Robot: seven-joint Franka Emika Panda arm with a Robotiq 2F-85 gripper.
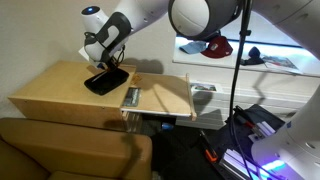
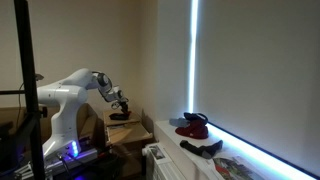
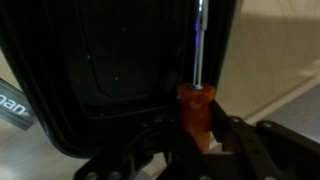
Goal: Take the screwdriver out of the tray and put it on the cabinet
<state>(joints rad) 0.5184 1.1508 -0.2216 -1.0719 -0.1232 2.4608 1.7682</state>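
Gripper (image 3: 197, 135) clamped on the screwdriver (image 3: 196, 103) by its orange handle, shaft pointing to twelve o'clock over the black tray (image 3: 110, 60). That's a firm handle hold for lifting onto the cabinet (image 1: 60, 92).

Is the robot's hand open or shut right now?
Shut: in the wrist view its fingers pinch the screwdriver by the orange handle, with the shaft pointing over the black tray.
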